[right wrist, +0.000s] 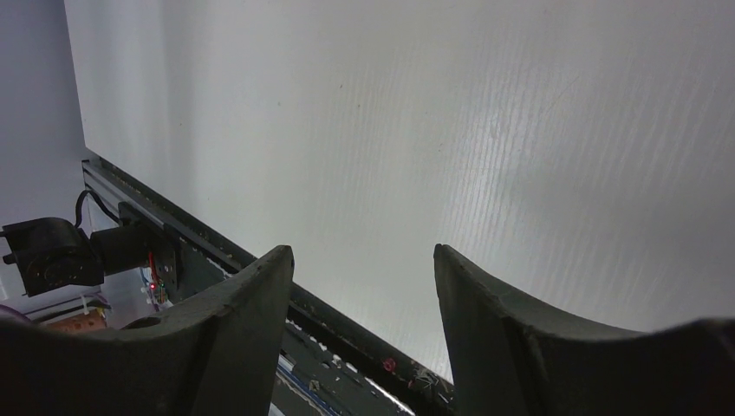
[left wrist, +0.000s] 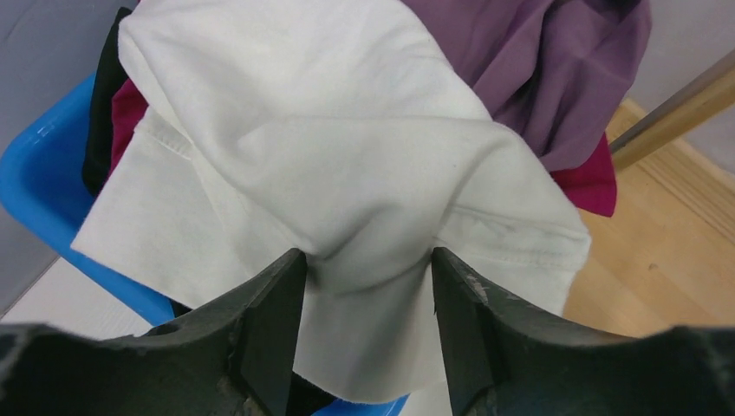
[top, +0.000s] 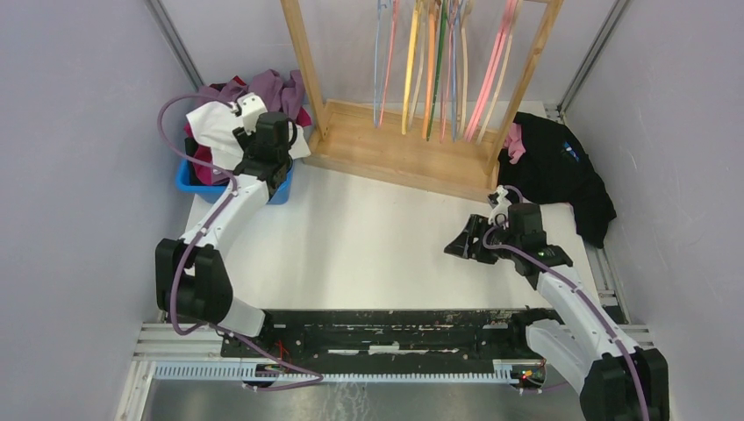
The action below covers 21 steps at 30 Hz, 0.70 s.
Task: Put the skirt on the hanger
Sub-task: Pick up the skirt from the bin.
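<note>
A white garment with a stitched hem [left wrist: 329, 147] lies on top of a pile of clothes in a blue bin [left wrist: 35, 186] at the back left of the table; it also shows in the top view [top: 213, 132]. My left gripper [left wrist: 368, 256] is open, its fingers either side of a raised fold of this white cloth; in the top view the left gripper [top: 241, 142] hangs over the bin [top: 189, 180]. Several coloured hangers [top: 439, 70] hang on a wooden rack. My right gripper [top: 458, 246] is open and empty above the bare table [right wrist: 364, 251].
Purple [top: 268, 88] and dark red clothes fill the bin under the white one. The rack's wooden base [top: 404, 149] stands at the back middle. A black garment [top: 561, 171] lies at the back right. The white table top [top: 351, 237] lies between the arms.
</note>
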Motion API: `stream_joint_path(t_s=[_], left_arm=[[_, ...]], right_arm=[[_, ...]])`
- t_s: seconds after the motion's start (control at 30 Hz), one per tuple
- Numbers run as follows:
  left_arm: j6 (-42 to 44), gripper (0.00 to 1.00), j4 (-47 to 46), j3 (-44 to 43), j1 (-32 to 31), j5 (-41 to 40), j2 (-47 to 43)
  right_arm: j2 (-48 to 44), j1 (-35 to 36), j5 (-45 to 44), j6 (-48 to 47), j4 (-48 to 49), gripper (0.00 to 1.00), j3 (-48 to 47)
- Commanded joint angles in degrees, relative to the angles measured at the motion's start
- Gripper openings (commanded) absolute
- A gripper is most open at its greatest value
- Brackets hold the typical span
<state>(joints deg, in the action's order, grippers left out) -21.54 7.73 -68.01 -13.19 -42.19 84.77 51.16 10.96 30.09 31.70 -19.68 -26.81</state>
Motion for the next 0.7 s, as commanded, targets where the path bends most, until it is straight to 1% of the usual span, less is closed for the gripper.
stream_joint_path(t_s=[0.0, 0.03, 0.17, 0.2, 0.23, 0.27, 0.3, 0.33, 0.37, 0.43, 0.5, 0.6, 0.67], left_arm=[[-2.04, 0.65, -0.87, 0.78, 1.04, -0.22, 0.71], [-2.16, 0.67, -1.17, 0.38, 1.43, 0.14, 1.11], [-1.85, 0.68, -0.26, -3.02, 3.08, 1.63, 4.63], [-1.85, 0.68, -0.10, -3.87, 3.75, 2.00, 5.39], [-1.91, 0.64, -0.06, -4.30, 4.31, 2.42, 5.90], [-1.99, 0.54, 0.05, -4.60, 4.77, 2.91, 6.10], [-2.06, 0.40, 0.57, -4.85, 4.96, 4.12, 5.89], [-2.35, 0.20, 1.29, -4.96, 4.94, 5.30, 5.23], [-2.91, 0.05, 1.96, -4.56, 4.58, 6.09, 4.02], [-3.18, 0.03, 2.08, -2.48, 2.94, 6.79, 0.23], [-2.96, 0.09, 2.46, -0.51, 0.71, 6.93, -4.16], [-2.65, 0.11, 4.46, 1.34, -2.74, 9.75, -9.79], [-2.92, 0.13, 6.96, 2.20, -5.11, 13.25, -12.20]], right_arm=[[-3.55, 0.43, 1.25, -0.56, -2.27, 0.68, -2.46], [-4.23, 0.38, 1.00, -0.59, -2.67, 0.68, -2.23], [-5.87, 0.33, 0.93, -0.01, -3.43, 0.68, -1.61], [-6.24, 0.36, 0.94, 0.18, -3.54, 0.68, -1.46], [-6.51, 0.37, 1.01, 0.12, -3.94, 0.68, -1.68], [-6.77, 0.35, 0.98, 0.04, -4.34, 0.68, -1.89], [-7.10, 0.37, 0.71, -0.02, -4.83, 0.68, -2.16], [-7.32, 0.32, 0.57, -0.20, -5.37, 0.68, -2.50], [-7.50, 0.37, 0.54, -0.38, -5.96, 0.68, -2.93], [-7.71, 0.33, 0.32, -0.42, -6.69, 0.68, -3.65], [-7.74, 0.38, 0.54, -0.41, -7.09, 0.68, -4.33], [-7.82, 0.40, 0.54, -0.66, -8.15, 0.68, -5.28], [-8.06, 0.45, 0.05, -1.09, -9.23, 0.68, -6.19]])
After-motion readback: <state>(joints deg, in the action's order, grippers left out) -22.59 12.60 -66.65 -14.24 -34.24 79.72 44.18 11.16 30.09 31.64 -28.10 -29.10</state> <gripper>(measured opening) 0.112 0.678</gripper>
